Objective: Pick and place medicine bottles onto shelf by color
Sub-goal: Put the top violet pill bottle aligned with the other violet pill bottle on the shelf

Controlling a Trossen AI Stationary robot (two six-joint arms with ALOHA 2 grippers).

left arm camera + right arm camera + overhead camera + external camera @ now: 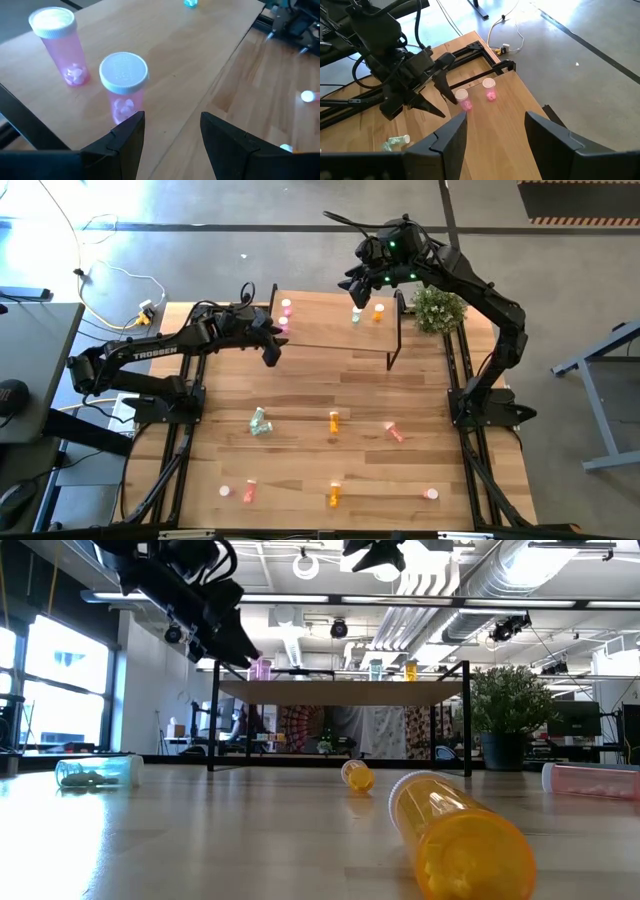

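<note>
Four up on the shelf (330, 330) so far: 2 pink bottles (122, 82) at its left end, a green and an orange (378, 311) at the right. Approx 8 left on the bench (300, 465). Left gripper (172, 132) just beside the pinks, fingers released, empty; right gripper (495, 132) above shelf, same.

Wood-plank table (300, 435) carries the raised shelf (330, 330) at frame top with two pink bottles (286, 313) left, a green bottle (357, 315) and orange bottle (378, 311) right, a potted plant (438, 310) beside it; loose bottles (333, 422) lie scattered across lower tabletop.
</note>
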